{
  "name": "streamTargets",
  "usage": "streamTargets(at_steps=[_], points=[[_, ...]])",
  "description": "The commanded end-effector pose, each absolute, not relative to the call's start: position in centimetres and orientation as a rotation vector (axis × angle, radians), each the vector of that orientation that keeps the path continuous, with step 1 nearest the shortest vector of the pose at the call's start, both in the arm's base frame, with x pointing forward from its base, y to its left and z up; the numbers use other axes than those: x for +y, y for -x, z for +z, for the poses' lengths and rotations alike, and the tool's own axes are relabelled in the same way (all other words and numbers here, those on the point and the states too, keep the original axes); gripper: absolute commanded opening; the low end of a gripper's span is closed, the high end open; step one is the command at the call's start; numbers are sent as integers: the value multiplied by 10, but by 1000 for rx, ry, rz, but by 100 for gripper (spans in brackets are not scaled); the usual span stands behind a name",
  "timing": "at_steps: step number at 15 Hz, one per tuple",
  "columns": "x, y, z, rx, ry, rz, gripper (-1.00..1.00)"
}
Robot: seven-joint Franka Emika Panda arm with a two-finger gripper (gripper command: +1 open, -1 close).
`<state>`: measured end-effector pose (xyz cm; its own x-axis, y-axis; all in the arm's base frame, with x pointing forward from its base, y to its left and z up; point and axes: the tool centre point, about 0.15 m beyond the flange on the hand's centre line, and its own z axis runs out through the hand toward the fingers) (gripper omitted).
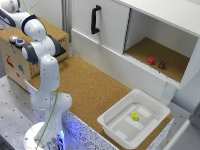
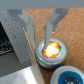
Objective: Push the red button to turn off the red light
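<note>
The red button (image 2: 51, 50) has an orange cap that glows brightly in a pale ring. It sits on top of a wooden box (image 1: 15, 62) at the exterior view's far left, where it shows as a small orange dot (image 1: 13, 38). A blue-capped button (image 2: 67, 77) sits right beside it (image 1: 20, 42). My gripper (image 2: 39, 31) hovers just above the red button with its fingers apart and nothing between them. One finger (image 2: 52, 25) is over the button's edge. In the exterior view the gripper (image 1: 10, 29) is partly cut off at the upper left.
A cork-topped table (image 1: 90, 85) runs through the middle. A white cabinet (image 1: 115, 30) with a black handle (image 1: 95, 19) stands behind it; its open compartment holds a red block (image 1: 151, 60) and a dark block (image 1: 162, 65). A white tray (image 1: 120, 122) holds a yellow block (image 1: 135, 116).
</note>
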<state>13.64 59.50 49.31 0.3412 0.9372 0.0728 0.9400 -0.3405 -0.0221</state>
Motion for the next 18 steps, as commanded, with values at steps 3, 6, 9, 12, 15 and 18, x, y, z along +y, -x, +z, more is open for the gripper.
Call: streamTargets(at_steps=[3, 6, 9, 12, 15, 18], points=[[614, -165, 465, -1733, 2538, -14, -100], [616, -170, 443, -1742, 2522, 35, -100], [622, -170, 433, -1751, 2495, 59, -100], [619, -157, 475, -1782, 2501, -35, -100], [611, -155, 516, -1777, 2495, -73, 100], [597, -166, 523, -1713, 2478, -103, 100]])
